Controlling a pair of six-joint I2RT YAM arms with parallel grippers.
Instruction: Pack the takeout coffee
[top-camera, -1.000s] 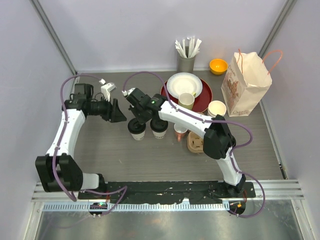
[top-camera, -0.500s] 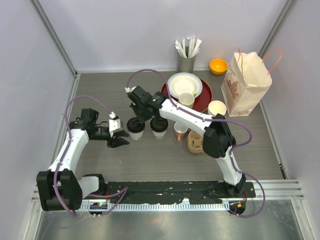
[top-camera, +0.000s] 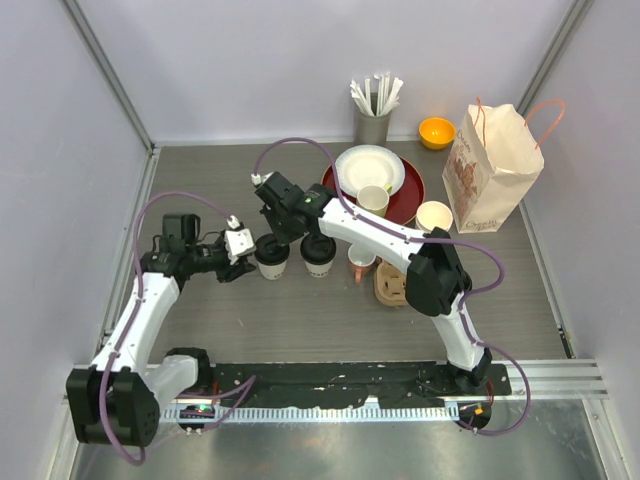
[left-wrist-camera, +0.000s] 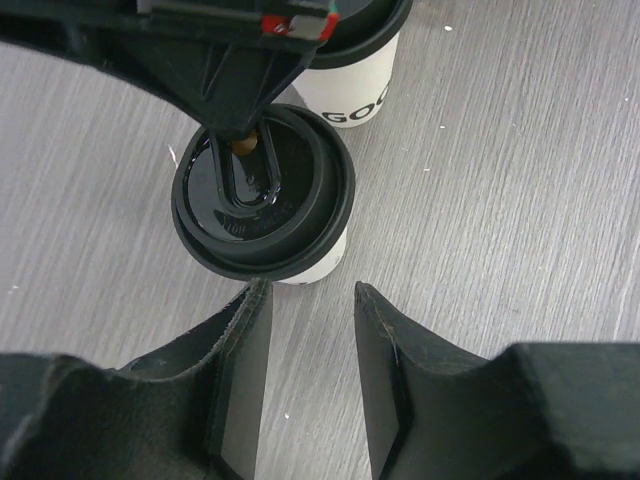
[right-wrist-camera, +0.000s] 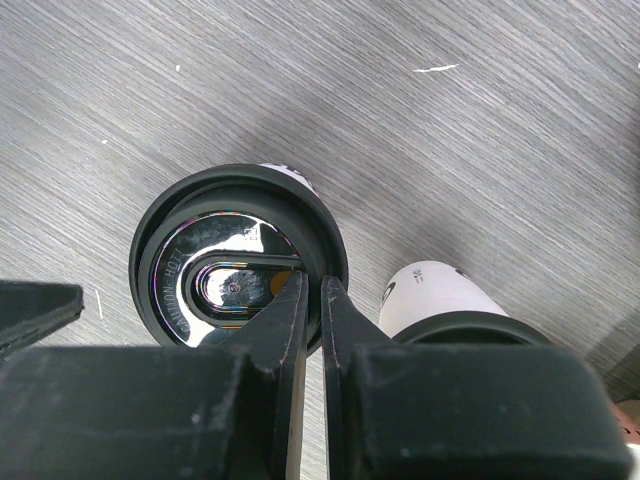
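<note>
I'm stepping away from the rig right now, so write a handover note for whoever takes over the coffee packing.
The left gripper: jaws open, just short of the first cup, not around it.
The right gripper: jaws shut, tips at that cup's lid from above.
The second cup stands beside the first; both are on the table. The paper bag stands upright at the far right.
Done: both cups have lids on.
Left: nothing is packed yet; both cups likely go into the bag.
</note>
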